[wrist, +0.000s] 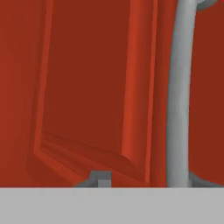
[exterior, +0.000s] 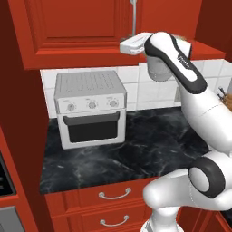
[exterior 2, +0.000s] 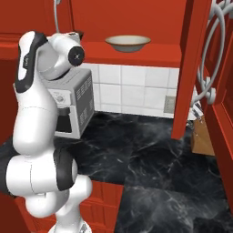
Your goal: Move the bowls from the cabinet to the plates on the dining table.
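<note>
Cream bowl (exterior 2: 128,43) sits on the red cabinet shelf (exterior 2: 136,53); whether the tool's jaws are open is hidden.

A home kitchen: red panelled wall cabinet (exterior: 77,27) over a white tiled backsplash (exterior 2: 132,88), a black marble table (exterior: 131,149) carrying a countertop oven (exterior: 90,108), and red drawers (exterior: 113,195) with silver handles beneath.

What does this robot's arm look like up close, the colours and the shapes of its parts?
The arm is glossy white, built of thick rounded tube segments, with dark charcoal bands and round caps at its joints. A small line of lettering runs along a dark panel near the wrist. No loose cables show. The hand is a flat, pale boxy block.
</note>
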